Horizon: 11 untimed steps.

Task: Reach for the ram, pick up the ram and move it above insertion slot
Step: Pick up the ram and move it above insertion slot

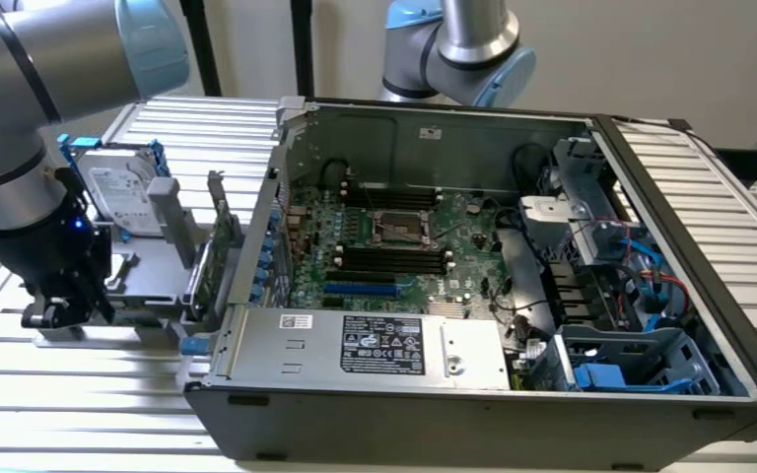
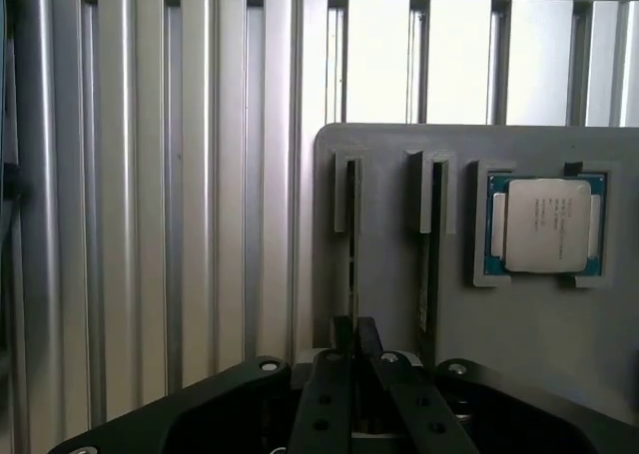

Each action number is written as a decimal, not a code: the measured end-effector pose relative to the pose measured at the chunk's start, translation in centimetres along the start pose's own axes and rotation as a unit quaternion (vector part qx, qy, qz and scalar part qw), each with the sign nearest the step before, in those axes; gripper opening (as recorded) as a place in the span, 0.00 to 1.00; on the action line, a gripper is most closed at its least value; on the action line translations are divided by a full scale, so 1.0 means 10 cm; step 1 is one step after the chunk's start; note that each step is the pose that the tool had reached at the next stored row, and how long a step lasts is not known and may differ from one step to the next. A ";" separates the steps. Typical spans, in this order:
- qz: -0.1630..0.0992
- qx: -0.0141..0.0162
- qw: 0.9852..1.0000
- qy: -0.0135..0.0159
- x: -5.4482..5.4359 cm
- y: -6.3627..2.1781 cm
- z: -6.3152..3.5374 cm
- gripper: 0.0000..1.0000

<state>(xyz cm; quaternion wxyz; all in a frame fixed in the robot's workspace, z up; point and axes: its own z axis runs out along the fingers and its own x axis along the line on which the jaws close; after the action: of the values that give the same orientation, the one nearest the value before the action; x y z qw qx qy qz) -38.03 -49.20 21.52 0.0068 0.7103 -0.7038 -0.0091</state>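
Now the end effector (image 2: 354,336) is pinched narrow on the ram (image 2: 351,236), which stands edge-on in a slot of the grey holder (image 2: 384,274); on that holder, a second stick (image 2: 431,239) stands between ram and processor (image 2: 545,225).

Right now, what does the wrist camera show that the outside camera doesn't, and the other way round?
Wrist view's own: a square processor chip seated in the grey holder, and the claw closed on the thin ram, which stands edge-on in a slot.
Exterior view's own: the open computer case with its motherboard, a silver hard drive and the robot arm.
Shared: the grey holder, the claw at it, and the ribbed metal table.
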 end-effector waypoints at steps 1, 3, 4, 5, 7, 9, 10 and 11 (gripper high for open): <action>0.000 0.000 1.000 0.000 0.00 -0.001 -0.024 0.13; 0.000 -0.001 1.000 0.000 0.00 -0.001 -0.079 0.13; 0.000 -0.002 1.000 0.000 0.00 -0.002 -0.111 0.13; 0.000 -0.002 1.000 0.000 0.00 -0.003 -0.146 0.13; 0.000 -0.003 1.000 0.000 0.00 -0.005 -0.232 0.13; 0.000 -0.004 1.000 0.000 0.00 -0.008 -0.323 0.13; 0.000 -0.005 1.000 0.000 0.00 -0.013 -0.372 0.13; 0.000 -0.005 1.000 0.000 0.00 -0.021 -0.417 0.13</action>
<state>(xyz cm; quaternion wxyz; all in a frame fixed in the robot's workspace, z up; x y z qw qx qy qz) -37.73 -49.21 25.69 0.0105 0.7103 -0.7037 -0.0129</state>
